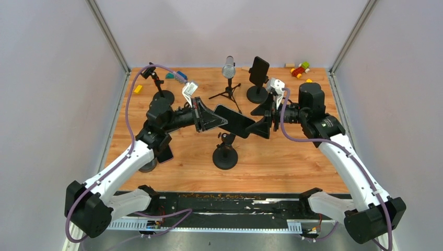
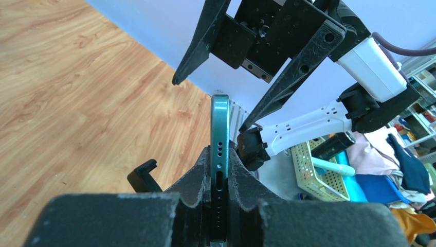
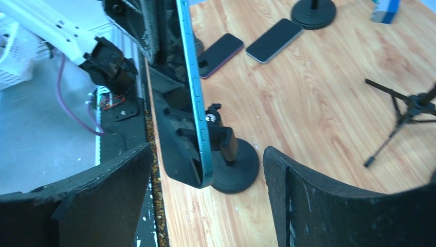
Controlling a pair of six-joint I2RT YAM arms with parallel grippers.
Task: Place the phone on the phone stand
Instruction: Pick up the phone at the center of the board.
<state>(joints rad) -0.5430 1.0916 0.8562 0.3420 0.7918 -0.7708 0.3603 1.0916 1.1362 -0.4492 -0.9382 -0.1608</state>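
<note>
Teal phone point(image 1: 236, 121) clamped between left gripper point(image 1: 220, 123) jaws, above phone stand point(image 1: 225, 155); right gripper point(image 1: 261, 125) jaws apart. Straddling its far end.

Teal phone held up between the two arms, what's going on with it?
The left hand grips the teal-edged phone by its bottom end, edge-up above the wooden table. The right hand is open, its fingers either side of the phone's far end and not closed on it. The black round-based phone stand on the table is empty, so the phone is not yet placed.
</note>
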